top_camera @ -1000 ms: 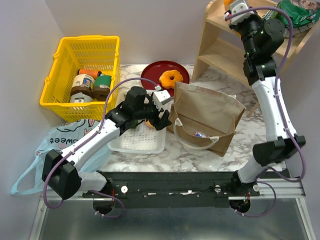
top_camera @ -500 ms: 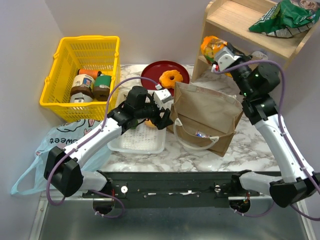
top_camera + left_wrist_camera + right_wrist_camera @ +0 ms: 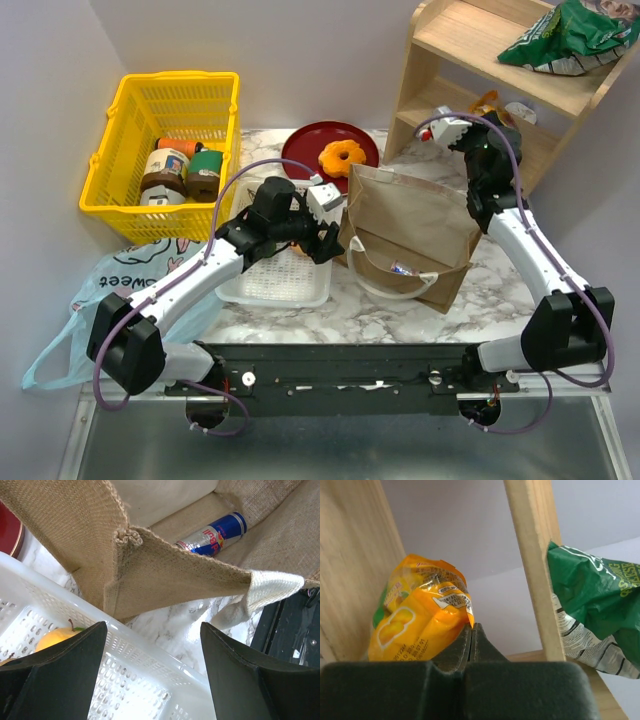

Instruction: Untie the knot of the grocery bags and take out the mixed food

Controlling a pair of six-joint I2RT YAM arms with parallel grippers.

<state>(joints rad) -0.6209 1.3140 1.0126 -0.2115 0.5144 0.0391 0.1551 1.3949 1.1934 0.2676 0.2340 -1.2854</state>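
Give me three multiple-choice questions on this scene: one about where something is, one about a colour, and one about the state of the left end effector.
1. Where does the blue can lie?
A) inside the brown bag
B) in the yellow basket
C) on the wooden shelf

2. What colour is the plate under the doughnut?
A) white
B) red
C) blue

3. How is the left end effector?
A) shut on an orange
B) shut on the bag's handle
C) open, holding nothing

Answers:
1 A, the left wrist view shows it on the bag's floor.
2 B, a red rim surrounds the doughnut.
3 C, its fingers stand wide apart over the white tray.
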